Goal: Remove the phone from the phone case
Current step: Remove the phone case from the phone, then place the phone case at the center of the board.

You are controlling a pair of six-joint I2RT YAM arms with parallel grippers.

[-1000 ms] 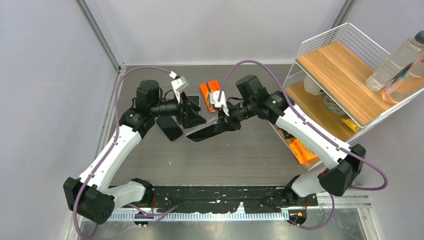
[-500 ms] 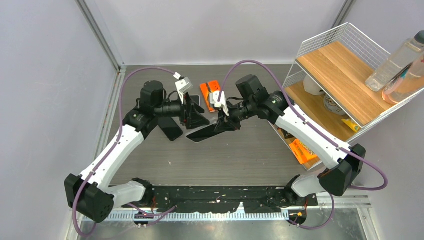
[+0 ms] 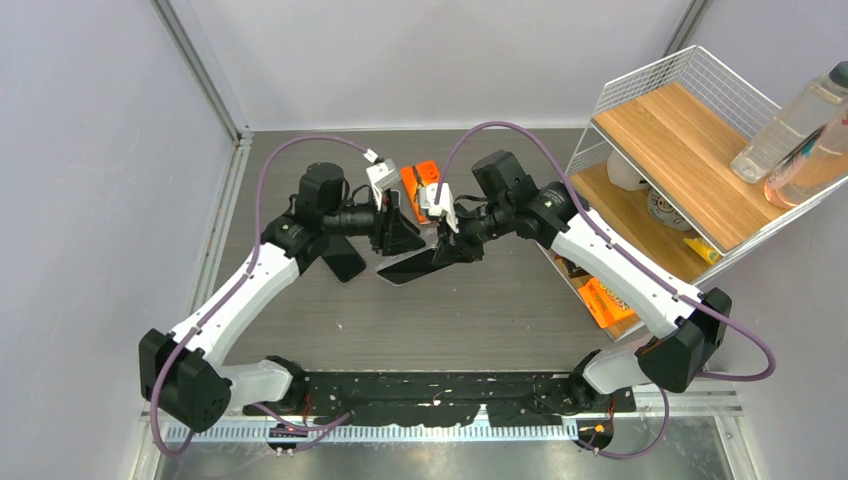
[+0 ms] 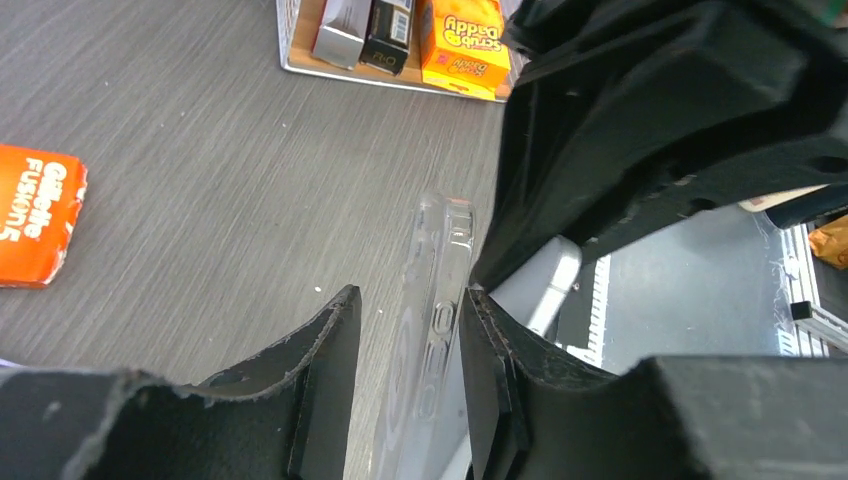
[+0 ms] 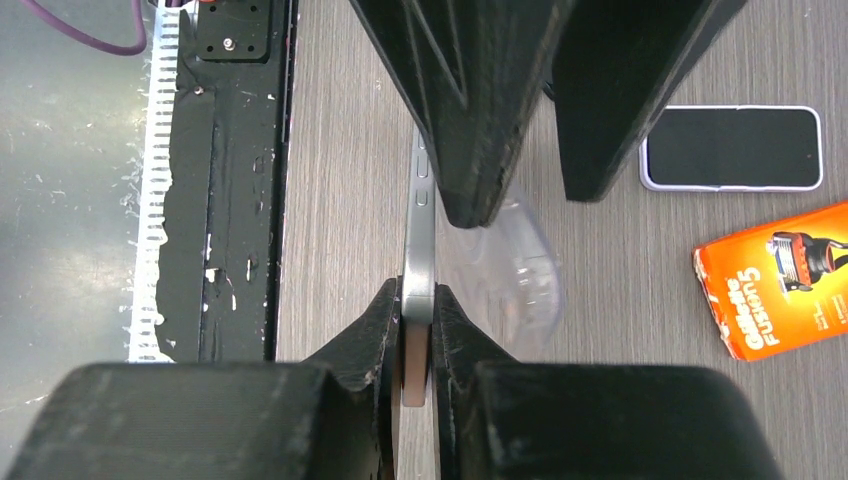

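Observation:
My right gripper [image 5: 416, 290] is shut on the grey edge of the phone [image 5: 418, 230], holding it on edge above the table; in the top view the phone [image 3: 410, 265] slopes down to the left from that gripper [image 3: 450, 245]. The clear phone case [image 5: 505, 265] bulges away from the phone's far side. My left gripper [image 4: 410, 292] straddles the case's edge [image 4: 440, 300]. Its right finger [image 4: 485, 370] lies against the case, while a narrow gap separates the left finger [image 4: 330, 370] from it. In the top view the left gripper [image 3: 400, 235] meets the phone's upper end.
An orange razor box [image 3: 420, 185] lies behind the grippers. A dark phone [image 3: 340, 258] lies flat under the left arm, and another phone in a white case [image 5: 735, 147] lies near the box. The wire shelf [image 3: 690, 150] with bottles [image 3: 790, 120] stands at right.
The left arm has edged slightly right at the held phone, and its jaws have narrowed around the clear case's edge. The right arm and phone have stayed put.

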